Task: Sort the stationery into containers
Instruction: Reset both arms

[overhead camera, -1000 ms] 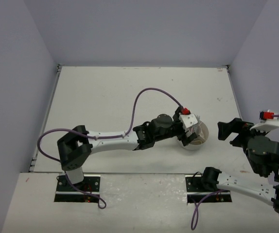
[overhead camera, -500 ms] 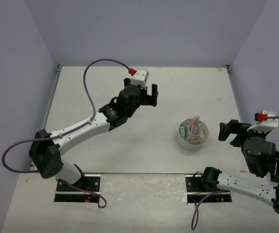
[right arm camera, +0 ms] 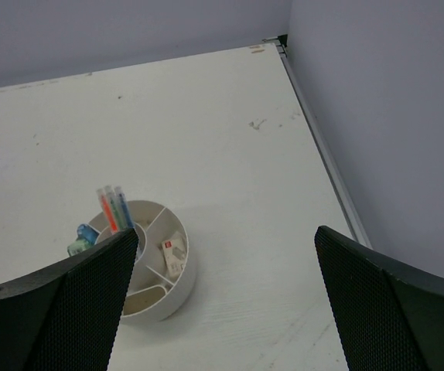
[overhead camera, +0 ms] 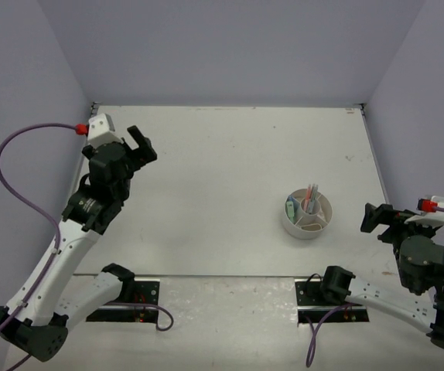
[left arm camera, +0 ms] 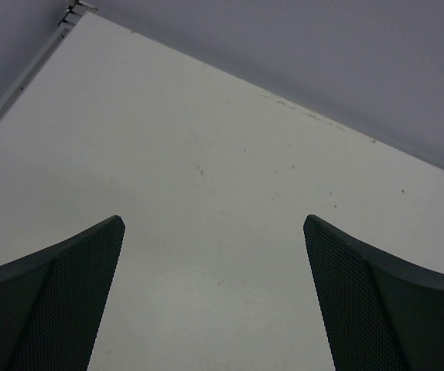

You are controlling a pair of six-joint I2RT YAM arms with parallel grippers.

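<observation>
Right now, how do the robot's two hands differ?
The left hand hangs over the far left of the table, well away from the white organizer; the right hand hovers to the organizer's right, much nearer. The left hand's own view shows only bare table; the right hand's shows the organizer. Both are open and empty.

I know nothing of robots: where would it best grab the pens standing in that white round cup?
Probably their upper ends, coming down from above: the pens stand near upright, tops poking above the organizer, whose walls and dividers shield their lower parts. The open right gripper is nearer.
</observation>
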